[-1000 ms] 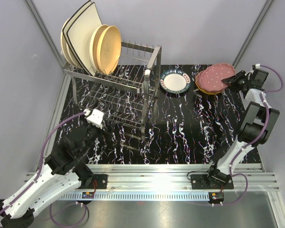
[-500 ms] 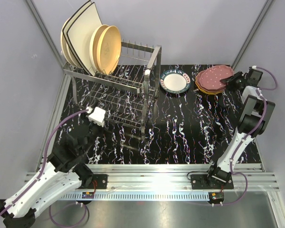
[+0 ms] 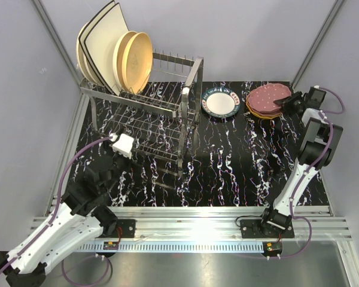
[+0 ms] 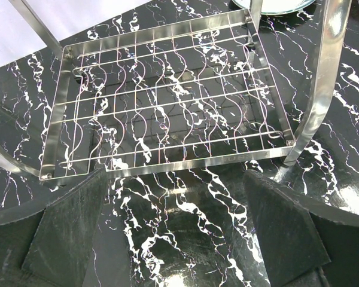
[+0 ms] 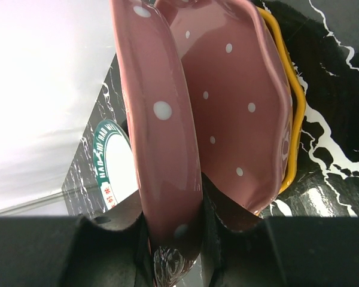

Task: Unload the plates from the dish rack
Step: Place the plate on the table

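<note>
The orange plate (image 5: pixel 297 110) (lowest) shows only its rim beneath maroon plates (image 5: pixel 239 101).

The left arm (image 3: pixel 78 203) rises folded from 7 o'clock, its gripper (image 4: pixel 173 179) aimed toward 1 o'clock, jaws spread wide. The right arm (image 3: pixel 311 156) stretches toward 2 o'clock, wrist turned to 9 o'clock, its gripper (image 5: pixel 173 206) pinching a maroon plate (image 5: pixel 161 119) by the rim.

The overhead camera looks down from behind the near edge over the whole worktop (image 3: pixel 227 167). The left wrist camera stares steeply down, close above the dish rack (image 4: pixel 167 162). The right wrist camera sits tight against the maroon plate (image 5: pixel 161 119) at the far right corner. The overhead view shows both spots.
</note>
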Motion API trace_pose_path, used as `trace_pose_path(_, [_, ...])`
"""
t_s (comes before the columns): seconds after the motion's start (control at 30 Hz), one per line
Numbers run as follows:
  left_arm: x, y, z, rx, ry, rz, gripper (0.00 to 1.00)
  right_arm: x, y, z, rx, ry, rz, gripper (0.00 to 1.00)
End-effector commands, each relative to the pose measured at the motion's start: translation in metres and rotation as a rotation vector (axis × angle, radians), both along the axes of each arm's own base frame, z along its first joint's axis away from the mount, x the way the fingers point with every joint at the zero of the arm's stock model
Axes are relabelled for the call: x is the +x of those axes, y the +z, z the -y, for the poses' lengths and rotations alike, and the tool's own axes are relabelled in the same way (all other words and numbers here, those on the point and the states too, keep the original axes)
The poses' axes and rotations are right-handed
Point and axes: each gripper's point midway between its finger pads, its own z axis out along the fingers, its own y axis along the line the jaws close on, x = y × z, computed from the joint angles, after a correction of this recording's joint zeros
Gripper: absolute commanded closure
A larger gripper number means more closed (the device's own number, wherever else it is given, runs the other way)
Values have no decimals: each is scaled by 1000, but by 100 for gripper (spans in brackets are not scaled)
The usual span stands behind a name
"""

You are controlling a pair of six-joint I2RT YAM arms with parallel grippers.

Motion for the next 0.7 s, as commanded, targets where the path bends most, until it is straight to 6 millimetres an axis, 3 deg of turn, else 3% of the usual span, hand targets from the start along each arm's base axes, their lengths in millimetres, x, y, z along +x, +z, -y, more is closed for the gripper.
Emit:
trace_pose_path(0.0, [4,10,6,-43,-11,32,1,30,74,0,-20,33,228,97])
trace_pose_path(0.43, [5,8,6,-44,-11,26,1,29,55,-1,-16,54,198,73])
trace_pose_path(0.67, [4,10,6,-52,-15,27,1,25,56,-2,-49,70,189,42])
